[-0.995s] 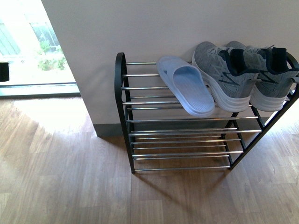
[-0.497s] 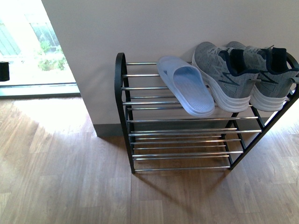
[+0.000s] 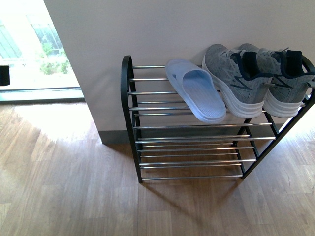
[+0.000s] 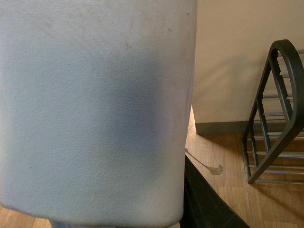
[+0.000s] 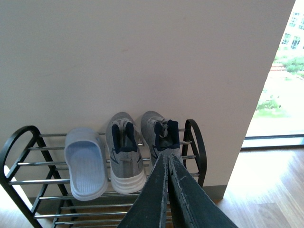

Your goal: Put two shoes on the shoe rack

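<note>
The shoe rack (image 3: 132, 123), black-framed with chrome rods, stands against the wall. On its top tier lie one pale blue slide sandal (image 3: 196, 96) and two grey knit sneakers (image 3: 236, 81) to its right. Neither arm shows in the front view. In the left wrist view the second pale blue slide sandal (image 4: 95, 109) fills most of the picture, held in my shut left gripper, whose dark finger (image 4: 204, 204) shows beside it; the rack's side frame (image 4: 278, 118) is a little away. My right gripper (image 5: 166, 159) is shut and empty, in front of the rack (image 5: 28, 166), the sandal (image 5: 85, 164) and the sneakers (image 5: 124, 154).
Wooden floor (image 3: 64, 187) lies in front of and left of the rack. A pale wall (image 3: 172, 29) stands behind it with a grey skirting. A bright window (image 3: 29, 54) is at the far left. The rack's lower tiers (image 3: 192, 157) hold nothing.
</note>
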You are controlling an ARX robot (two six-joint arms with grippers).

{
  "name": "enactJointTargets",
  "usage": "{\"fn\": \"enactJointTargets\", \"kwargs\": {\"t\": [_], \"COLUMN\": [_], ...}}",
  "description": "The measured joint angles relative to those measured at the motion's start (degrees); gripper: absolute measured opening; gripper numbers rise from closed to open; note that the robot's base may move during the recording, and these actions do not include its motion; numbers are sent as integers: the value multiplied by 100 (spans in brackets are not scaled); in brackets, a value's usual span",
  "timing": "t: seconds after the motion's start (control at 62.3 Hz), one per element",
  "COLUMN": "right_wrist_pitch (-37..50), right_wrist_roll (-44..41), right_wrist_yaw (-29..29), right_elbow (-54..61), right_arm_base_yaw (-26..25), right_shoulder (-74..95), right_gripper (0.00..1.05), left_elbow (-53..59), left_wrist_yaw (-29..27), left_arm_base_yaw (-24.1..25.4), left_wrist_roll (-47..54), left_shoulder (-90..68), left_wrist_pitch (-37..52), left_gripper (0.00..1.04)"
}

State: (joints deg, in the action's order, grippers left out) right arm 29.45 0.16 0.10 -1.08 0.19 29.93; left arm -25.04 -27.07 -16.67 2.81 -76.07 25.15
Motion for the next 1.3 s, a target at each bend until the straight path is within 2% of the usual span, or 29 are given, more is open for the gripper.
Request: {"fn": "enactJointTargets", "kwargs": {"t": [0.385, 0.979, 1.091, 1.299], "right_wrist_pitch": [-946, -1932, -2824, -2938], "right_wrist_roll": [0, 0, 0, 0], "right_wrist_yaw": [2, 2, 2, -9], "right_elbow": [0, 0, 0, 0], "right_arm_base_yaw": [0, 0, 0, 0], "right_shoulder": [-997, -1982, -2693, -2951], "right_gripper": [1, 1, 1, 1], "left_elbow": [0, 2, 0, 2], "left_wrist_yaw": [0, 0, 2, -2], "left_arm_base_yaw": [0, -2, 0, 0], "left_wrist_roll": [0, 0, 0, 0], "left_shoulder": [0, 0, 0, 0], "left_wrist_pitch": [0, 0, 0, 0], "left_gripper": [2, 2, 2, 2]}}
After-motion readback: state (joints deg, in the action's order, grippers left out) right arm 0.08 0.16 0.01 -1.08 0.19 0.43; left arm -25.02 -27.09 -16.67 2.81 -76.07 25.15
